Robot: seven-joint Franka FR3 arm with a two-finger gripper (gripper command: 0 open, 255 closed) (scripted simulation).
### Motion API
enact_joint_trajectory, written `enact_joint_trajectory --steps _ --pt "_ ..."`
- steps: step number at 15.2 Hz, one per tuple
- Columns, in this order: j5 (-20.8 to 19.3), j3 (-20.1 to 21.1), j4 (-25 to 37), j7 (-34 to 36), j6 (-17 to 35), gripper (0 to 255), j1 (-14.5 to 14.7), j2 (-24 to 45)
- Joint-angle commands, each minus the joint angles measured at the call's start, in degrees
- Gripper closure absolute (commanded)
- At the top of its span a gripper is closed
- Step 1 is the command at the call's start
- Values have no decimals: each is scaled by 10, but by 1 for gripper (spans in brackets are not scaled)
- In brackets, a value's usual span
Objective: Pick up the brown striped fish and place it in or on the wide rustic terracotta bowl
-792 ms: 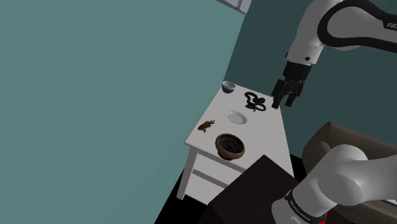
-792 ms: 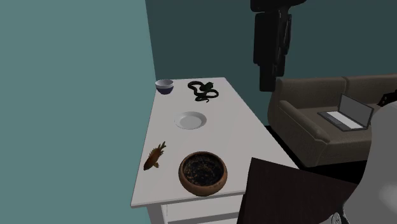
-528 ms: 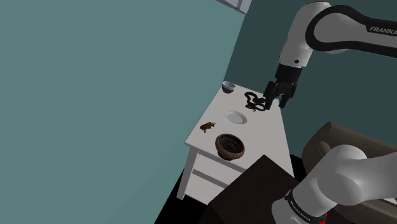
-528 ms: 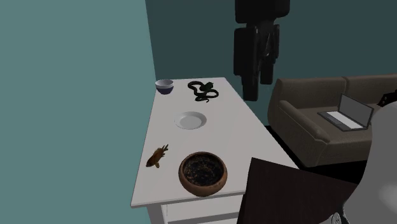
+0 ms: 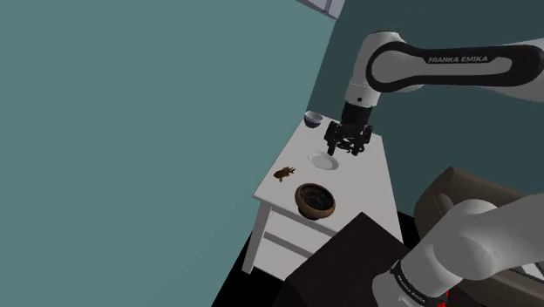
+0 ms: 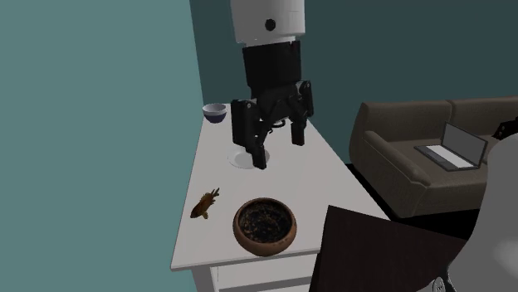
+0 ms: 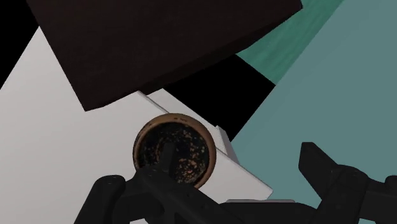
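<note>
start at the second exterior view's left: the fish (image 6: 204, 203) lies flat on the white table (image 6: 320, 187), close to the long edge by the teal wall (image 6: 91, 124). it is small, slim and brown, with a thicker end and a thinner one; its stripes are too fine to make out. its long axis runs roughly along that table edge, slanting a little, with the thicker end toward the table's near end. just to its right, near but not touching, stands the terracotta bowl (image 6: 265, 225), wide, brown-rimmed, dark and speckled inside. further right and deeper into the view, the gripper (image 6: 278, 152) hovers above the white plate (image 6: 239, 159), its fingers (image 6: 256, 149) spread wide with nothing between them. so from the gripper the fish lies toward this view's lower left, out by the wall-side edge and well apart. you will probably want the fingers turned to close across the slim body, not along it. the wrist view looks at the bowl's rim, not at the fish. on the far right sit a sofa (image 6: 398, 170) and an open laptop (image 6: 452, 148), clear of the work.
</note>
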Motion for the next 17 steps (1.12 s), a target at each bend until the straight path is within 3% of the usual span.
enact_joint_trajectory --steps 1,9,17 --pt "2 7 5 28 39 0 -6 42" --pt "-8 21 62 134 157 0 -27 213" --pt "-28 10 161 233 233 0 -39 386"
